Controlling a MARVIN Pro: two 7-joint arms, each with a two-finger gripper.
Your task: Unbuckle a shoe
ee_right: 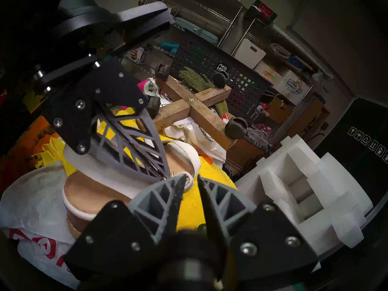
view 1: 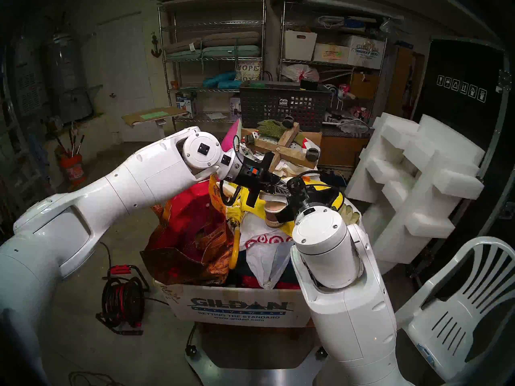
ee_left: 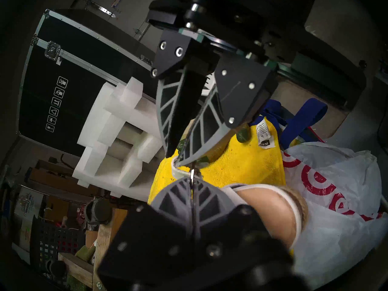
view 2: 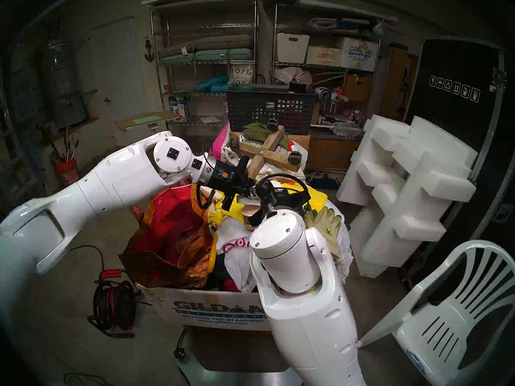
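I see the shoe (ee_right: 117, 191) resting on a yellow towel (ee_left: 241, 158) at the top of an overfilled cardboard box (view 1: 237, 307), beside a white plastic bag (ee_left: 336, 200) with red rings. Its cream insole faces up, the white rim runs round it, and the woven jute sole shows at the lower edge in the right wrist view.

Left gripper (ee_left: 192, 184) – clenched. Its two ribbed fingers meet tip to tip, and a small metal piece on the thin white ankle strap (ee_left: 178, 172) sits right at the tips; I take it for the buckle, pinched between them.

Right gripper (ee_right: 192, 177) – jaws narrowly parted. The tip of its left-hand finger in its own view touches the looped end of the strap; I cannot tell whether the strap is actually clamped.

The two grippers come tip to tip just above the heel end of the shoe. A wooden cross (view 1: 284, 148) with castors lies on the pile behind them.
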